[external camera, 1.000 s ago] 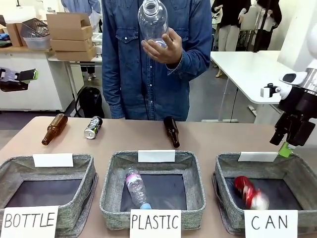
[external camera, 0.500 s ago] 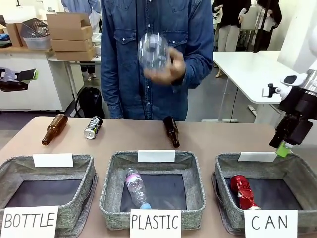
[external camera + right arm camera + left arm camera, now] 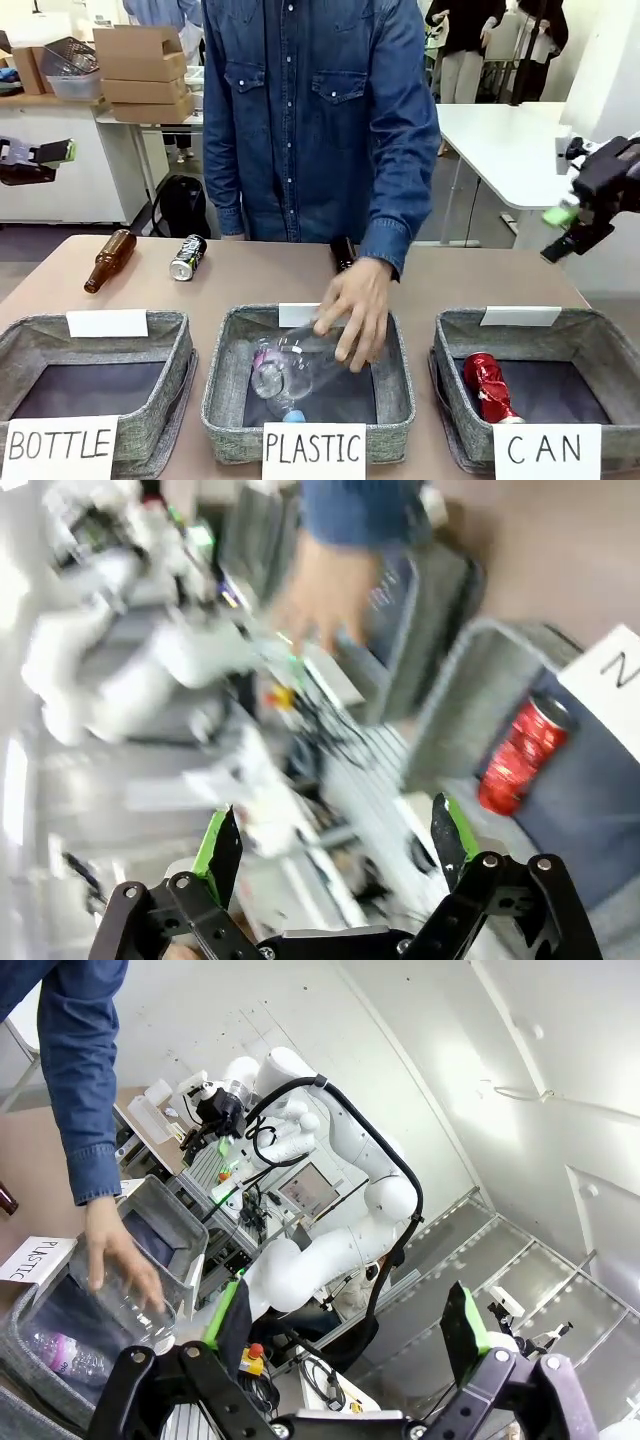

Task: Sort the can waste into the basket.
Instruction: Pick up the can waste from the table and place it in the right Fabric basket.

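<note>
The shiny red can (image 3: 488, 386) lies inside the grey CAN basket (image 3: 600, 342) at the front right. In the right wrist view, which is blurred, the red can (image 3: 522, 752) rests by the basket's wall (image 3: 450, 710). The black and silver can (image 3: 187, 257) lies on its side on the table at the back left. My right gripper (image 3: 562, 232) hangs open and empty, high above the CAN basket's far right corner; its fingers stand apart around my right gripper's middle (image 3: 335, 842). My left gripper (image 3: 52, 158) is off the table's left edge, open and empty (image 3: 347, 1325).
A person's hand (image 3: 355, 310) presses a clear plastic bottle (image 3: 290, 370) into the middle PLASTIC basket (image 3: 400, 370). The BOTTLE basket (image 3: 180, 350) stands at the front left. Brown glass bottles lie at the back left (image 3: 108, 260) and behind the person's arm (image 3: 342, 250).
The red can rolled and came to rest in the CAN basket. My right gripper rose up and away from it. The person lowered the clear bottle from chest height into the PLASTIC basket.
</note>
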Robot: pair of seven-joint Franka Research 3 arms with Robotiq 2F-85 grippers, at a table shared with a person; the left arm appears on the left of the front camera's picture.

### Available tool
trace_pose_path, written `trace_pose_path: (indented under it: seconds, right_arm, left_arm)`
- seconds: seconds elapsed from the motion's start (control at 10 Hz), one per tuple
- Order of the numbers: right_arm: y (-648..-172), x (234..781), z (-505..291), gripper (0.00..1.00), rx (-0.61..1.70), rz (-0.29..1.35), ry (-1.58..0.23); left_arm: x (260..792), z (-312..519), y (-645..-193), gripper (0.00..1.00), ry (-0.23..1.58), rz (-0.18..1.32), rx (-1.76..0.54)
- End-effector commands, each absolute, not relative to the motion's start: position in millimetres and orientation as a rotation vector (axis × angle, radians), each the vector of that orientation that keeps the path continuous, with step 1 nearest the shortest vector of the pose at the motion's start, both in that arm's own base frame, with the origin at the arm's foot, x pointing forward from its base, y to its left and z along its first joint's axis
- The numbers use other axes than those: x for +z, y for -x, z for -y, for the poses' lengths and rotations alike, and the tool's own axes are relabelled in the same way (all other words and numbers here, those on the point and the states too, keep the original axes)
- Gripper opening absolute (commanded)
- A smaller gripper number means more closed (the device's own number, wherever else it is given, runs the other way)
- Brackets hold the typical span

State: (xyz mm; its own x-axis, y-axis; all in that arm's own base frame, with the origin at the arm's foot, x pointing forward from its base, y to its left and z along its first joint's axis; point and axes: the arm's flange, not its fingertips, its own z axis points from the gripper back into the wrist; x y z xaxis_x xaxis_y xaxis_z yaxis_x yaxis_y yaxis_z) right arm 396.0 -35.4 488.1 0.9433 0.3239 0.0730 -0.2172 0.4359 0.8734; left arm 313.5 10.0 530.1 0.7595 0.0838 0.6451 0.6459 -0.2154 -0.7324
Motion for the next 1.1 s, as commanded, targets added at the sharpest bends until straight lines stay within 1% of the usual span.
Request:
trace_pose_path:
  seconds: [0.0,0.1,0.2,0.3,0.4,0.5,1.0]
  right_arm:
    - [-375,494,13,1.0,-0.489,0.452,-1.437]
    - [-366,494,4,1.0,-0.536,0.54,-1.448]
    - [-364,490,-1,1.0,-0.573,0.587,-1.442]
    - [-367,491,5,1.0,-0.623,0.537,-1.468]
    - [-371,489,7,1.0,-0.727,0.487,-1.43]
    - [-375,486,25,1.0,-0.253,0.15,-1.349]
    - [-375,486,25,1.0,-0.253,0.15,-1.349]
  left_arm:
    - [532,-8,-314,1.0,1.751,0.596,-0.588]
    - [532,-8,-314,1.0,1.751,0.596,-0.588]
    - [532,-8,-314,1.0,1.751,0.596,-0.588]
    - [532,-8,-314,1.0,1.751,0.596,-0.588]
    - [532,-8,-314,1.0,1.751,0.596,-0.588]
    - [532,-8,-314,1.0,1.751,0.596,-0.588]
    - [532,-8,-314,1.0,1.751,0.596,-0.588]
